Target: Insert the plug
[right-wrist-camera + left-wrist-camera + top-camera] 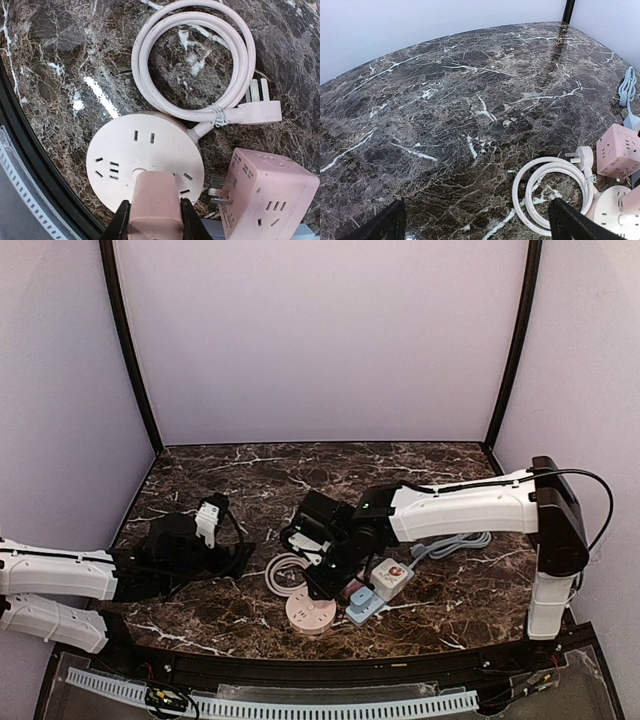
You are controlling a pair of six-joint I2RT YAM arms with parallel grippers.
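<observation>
Here, the right gripper (152, 225) pinches a pink plug (152, 200), its 2 fingers (121, 226) pressed against the plug's sides. The plug's long axis runs in line with the fingers, its far end pointing down at the face of the round socket hub (125, 150) and meeting it near the centre. Whether its pins sit in any slots cannot be told. Just beside the hub lie a pink cube adapter (272, 195) and a coiled cable (195, 65). The left gripper (480, 227) is spread wide above the marble table (470, 100), holding nothing.

Pink plug (152, 202) upright on round socket (125, 150)
</observation>
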